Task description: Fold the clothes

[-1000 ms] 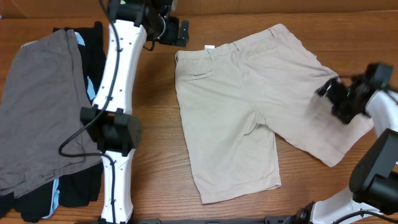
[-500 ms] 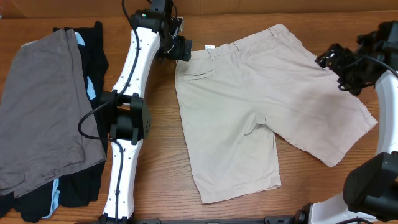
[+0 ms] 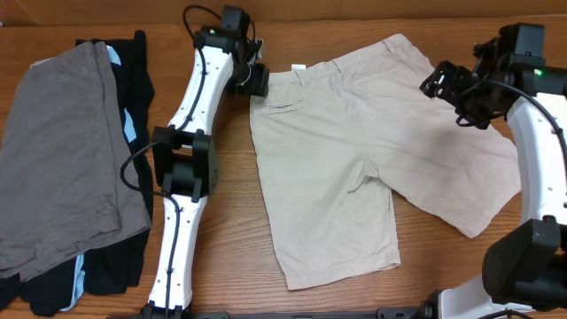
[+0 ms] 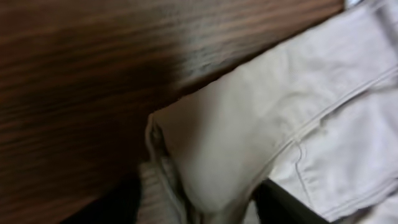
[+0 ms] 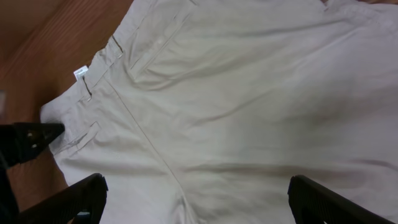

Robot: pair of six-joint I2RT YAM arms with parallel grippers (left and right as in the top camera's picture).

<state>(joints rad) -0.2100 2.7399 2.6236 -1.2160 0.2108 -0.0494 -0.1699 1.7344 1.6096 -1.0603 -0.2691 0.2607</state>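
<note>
The clothes, a pair of pale beige shorts [image 3: 354, 151], lie flat on the wooden table with the waistband at the back and both legs pointing to the front right. My left gripper [image 3: 255, 81] is at the waistband's left corner. In the left wrist view that corner [image 4: 205, 143] is bunched up between the two dark fingers [image 4: 289, 205], which are still closing. My right gripper [image 3: 452, 89] hovers open over the upper part of the right leg. Its fingers [image 5: 68, 199] stand wide apart above smooth cloth [image 5: 249, 93], with nothing between them.
A grey garment [image 3: 62, 151] lies on a black garment with light-blue trim [image 3: 124, 257] at the table's left side. The left arm [image 3: 182, 168] stretches between that pile and the shorts. The right arm [image 3: 540, 151] stands at the right edge.
The left gripper came down onto the waistband corner and its jaws narrowed onto the cloth. The right gripper rose from the middle of the right leg and moved back-left over its upper part.
</note>
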